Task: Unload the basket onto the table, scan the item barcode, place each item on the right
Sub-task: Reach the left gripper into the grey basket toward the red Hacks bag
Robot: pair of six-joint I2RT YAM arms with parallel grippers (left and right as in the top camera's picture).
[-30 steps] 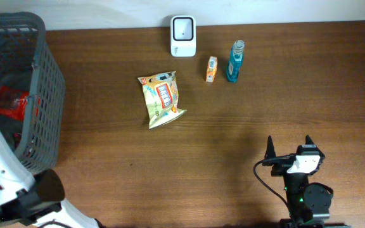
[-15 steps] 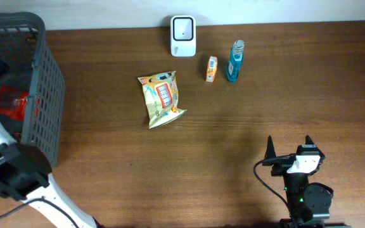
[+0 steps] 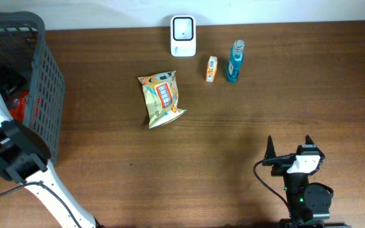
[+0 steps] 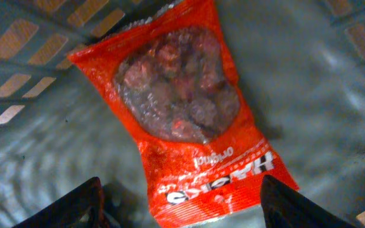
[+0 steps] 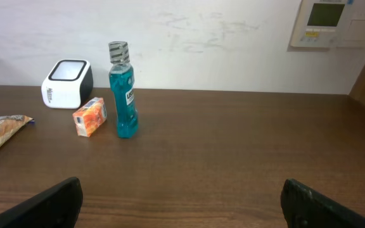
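Red snack packet [image 4: 189, 120] lay flat on floor of grey basket [image 3: 43, 95]. Left gripper [image 4: 182, 206] hung just above it inside basket, 2 jaws spread past packet's lower end. Right gripper [image 3: 289, 143] sat well apart from basket, jaws wide apart. White scanner [image 3: 183, 36] stood well apart from basket.

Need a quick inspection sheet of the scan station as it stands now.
Surface: brown wooden table, no spills seen.
Job's things: white scanner at the far edge; red packet lying in the grey basket.
Clutter: yellow snack bag, orange box, blue bottle upright.
Pincers: left pincer open over the red packet; right pincer open, empty.
Cables: black cable looped beside the right pincer.
Surroundings: white wall, wall panel.
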